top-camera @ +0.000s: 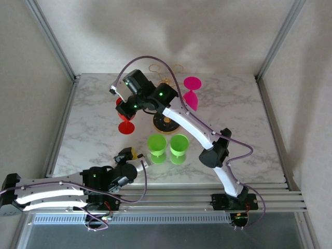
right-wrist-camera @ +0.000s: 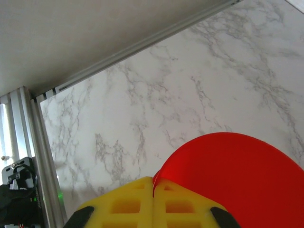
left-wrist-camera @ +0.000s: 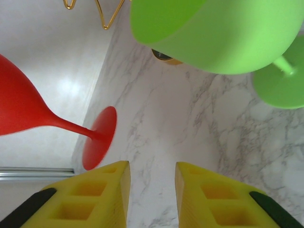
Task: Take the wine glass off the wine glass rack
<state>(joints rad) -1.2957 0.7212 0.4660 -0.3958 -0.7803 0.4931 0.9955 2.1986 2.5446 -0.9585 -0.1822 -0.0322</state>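
- Evidently plastic, the red wine glass [top-camera: 126,126] looks light, stiff and slick, and hangs left of the wine glass rack [top-camera: 164,123], clear of its arms.
- Right tool [right-wrist-camera: 153,184] is clenched on its thin bowl wall.
- Left tool [left-wrist-camera: 152,173] gapes, idle.
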